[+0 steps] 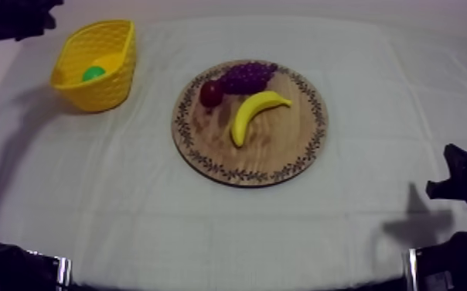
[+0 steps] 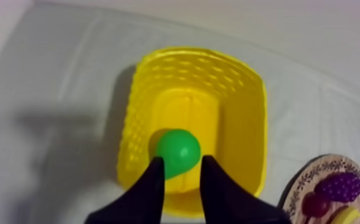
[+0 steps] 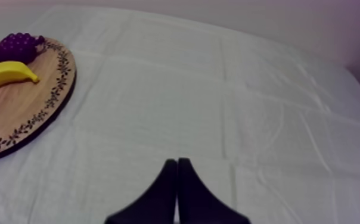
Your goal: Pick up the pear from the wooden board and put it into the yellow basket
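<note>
pear (image 2: 178,150) in yellow basket (image 2: 245,113), just past spread left tool (image 2: 182,159)

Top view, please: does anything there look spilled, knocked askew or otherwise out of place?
Nothing stands out. The pear lies inside the yellow basket, and the banana, the grapes and the small red fruit rest on the wooden board. My left pincer hangs open over the basket.
</note>
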Controlling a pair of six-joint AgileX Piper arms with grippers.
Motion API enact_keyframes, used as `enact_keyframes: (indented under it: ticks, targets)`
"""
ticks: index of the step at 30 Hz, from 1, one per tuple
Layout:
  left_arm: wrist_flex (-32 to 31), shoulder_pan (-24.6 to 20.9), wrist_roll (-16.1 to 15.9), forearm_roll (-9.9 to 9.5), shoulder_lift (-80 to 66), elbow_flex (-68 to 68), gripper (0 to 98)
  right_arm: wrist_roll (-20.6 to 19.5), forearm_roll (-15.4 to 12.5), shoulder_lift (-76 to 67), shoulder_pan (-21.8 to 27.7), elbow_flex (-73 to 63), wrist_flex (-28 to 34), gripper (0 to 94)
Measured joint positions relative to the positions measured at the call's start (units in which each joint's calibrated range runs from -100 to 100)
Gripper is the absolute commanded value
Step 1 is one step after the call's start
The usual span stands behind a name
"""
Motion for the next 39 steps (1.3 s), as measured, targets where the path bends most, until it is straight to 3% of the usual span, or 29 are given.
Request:
enact_keyframes:
  ticks: [9, 15, 21, 25, 27, 35, 39]
  targets:
    - [-16.3, -3.5, -2.3, -0.2, -25.3, 28.0, 17.2, 0.0, 0.0, 0.0, 0.0, 0.0, 0.0, 0.3]
    - [-23.7, -4.8, -4.1, -0.27, -41.3, 45.5, 15.6, 0.0, 0.0, 0.0, 0.0, 0.0, 0.0, 0.3]
    - [-26.3, -4.5, -4.1, -2.18, -55.3, 61.1, 14.3, 0.0, 0.0, 0.0, 0.0, 0.0, 0.0, 0.3]
    - [-28.4, -3.7, -2.4, -5.25, -65.3, 69.9, 13.2, 0.0, 0.0, 0.0, 0.0, 0.0, 0.0, 0.3]
    - [-27.4, -3.3, -2.3, -5.67, -69.6, 73.2, 12.6, 0.0, 0.0, 0.0, 0.0, 0.0, 0.0, 0.3]
    - [-20.3, -1.8, -6.6, -0.95, -85.0, 77.2, 5.3, 0.0, 0.0, 0.0, 0.0, 0.0, 0.0, 0.3]
    - [-17.3, -1.9, -6.4, 0.21, -89.8, 77.2, 1.5, 0.0, 0.0, 0.0, 0.0, 0.0, 0.0, 0.3]
